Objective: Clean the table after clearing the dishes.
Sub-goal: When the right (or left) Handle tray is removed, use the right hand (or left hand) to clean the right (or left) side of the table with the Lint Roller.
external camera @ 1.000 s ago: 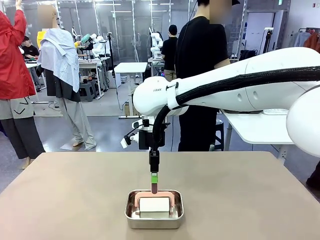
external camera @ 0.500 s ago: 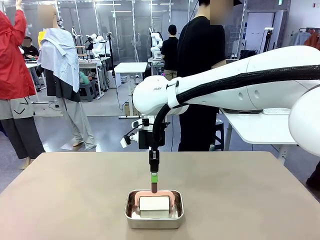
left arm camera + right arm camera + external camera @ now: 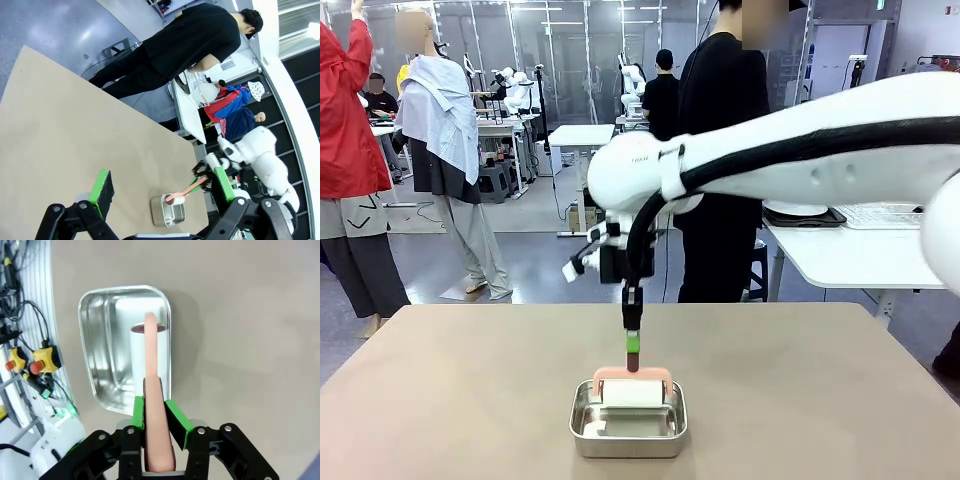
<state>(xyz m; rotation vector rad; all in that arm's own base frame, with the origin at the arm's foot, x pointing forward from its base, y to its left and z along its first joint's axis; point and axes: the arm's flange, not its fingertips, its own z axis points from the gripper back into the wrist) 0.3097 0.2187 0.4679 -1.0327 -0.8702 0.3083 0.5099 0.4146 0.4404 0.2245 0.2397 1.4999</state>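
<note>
Roller (image 3: pixel 632 393) in right hand (image 3: pixel 632 361), over pan (image 3: pixel 627 446)

A glossy grey floor (image 3: pixel 535 255) is stretching back to glass partitions (image 3: pixel 570 50), and ceiling light is glinting off both. A small white table (image 3: pixel 582 135) is standing in the middle distance, and a grey stool (image 3: pixel 495 182) is sitting near cluttered workbenches (image 3: pixel 505 125) at left. At right a larger white-topped table (image 3: pixel 840 260) is standing on white legs, with a person in black (image 3: pixel 720 130) standing just beside it. A mannequin in a red jacket (image 3: pixel 342 110) is standing at the left edge.
</note>
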